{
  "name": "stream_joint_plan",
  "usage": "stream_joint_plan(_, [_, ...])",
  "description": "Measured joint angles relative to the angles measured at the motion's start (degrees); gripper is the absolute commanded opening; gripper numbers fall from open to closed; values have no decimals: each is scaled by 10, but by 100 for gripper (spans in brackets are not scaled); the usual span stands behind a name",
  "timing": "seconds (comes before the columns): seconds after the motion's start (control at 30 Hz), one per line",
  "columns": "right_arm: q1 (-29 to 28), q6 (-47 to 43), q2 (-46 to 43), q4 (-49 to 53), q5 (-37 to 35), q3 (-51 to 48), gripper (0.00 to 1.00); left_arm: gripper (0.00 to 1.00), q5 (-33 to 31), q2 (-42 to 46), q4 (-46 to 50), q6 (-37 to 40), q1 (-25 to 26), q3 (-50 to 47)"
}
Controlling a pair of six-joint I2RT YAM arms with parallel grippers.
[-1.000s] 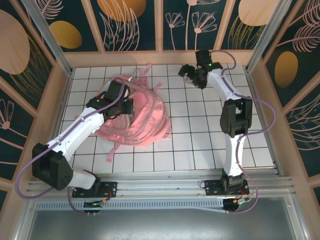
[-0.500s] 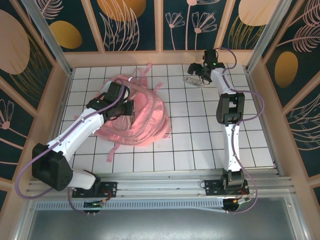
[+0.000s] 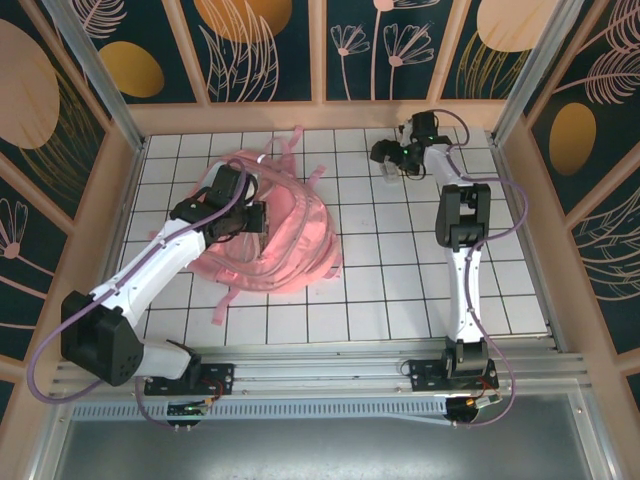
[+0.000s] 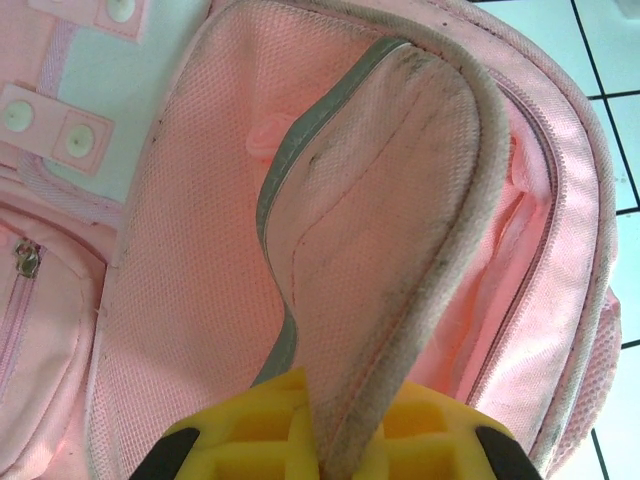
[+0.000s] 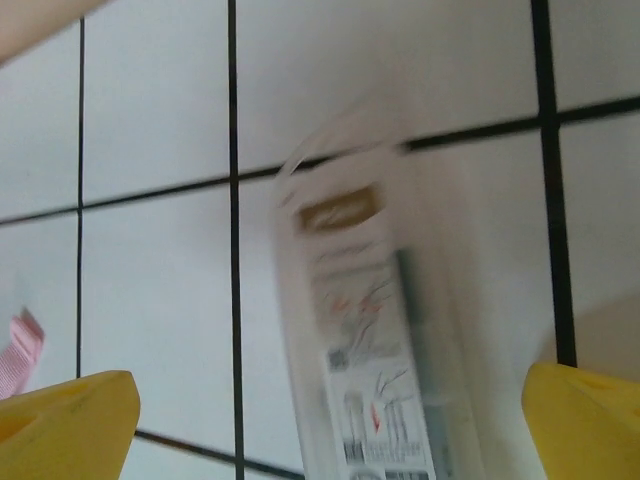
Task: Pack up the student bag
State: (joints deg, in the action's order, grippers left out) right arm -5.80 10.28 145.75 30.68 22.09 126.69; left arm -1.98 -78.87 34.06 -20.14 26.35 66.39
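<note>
Pinching a flap edge of the student bag (image 3: 290,235), left gripper (image 4: 335,440) clamped tight, fingers (image 4: 250,432) cut off by frame, bag left of centre on tiled table (image 3: 400,270), right gripper (image 5: 325,425) spread wide above blurred clear packet (image 5: 375,330), print unreadable

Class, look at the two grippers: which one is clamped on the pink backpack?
The left gripper, pinched shut on the open flap of the student bag. The right gripper hangs wide open above a clear packet on the tiles.
</note>
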Motion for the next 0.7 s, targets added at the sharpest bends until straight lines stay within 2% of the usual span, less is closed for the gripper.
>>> stream_joint_plan(0.2, [-53,-25,-26,58,-112,-21,99,0,3,12,-2,0,0,-11])
stream_joint_plan(0.37, [-73,2,-3,128,-192,42,99,0,4,14,0,0,0,-11])
stream_joint_plan(0.5, [-72,43,23,140,-231,69,99,0,4,20,6,0,0,-11])
stream_joint_plan(0.7, [-73,114,46,150,-245,112,99,0,7,21,13,0,0,-11])
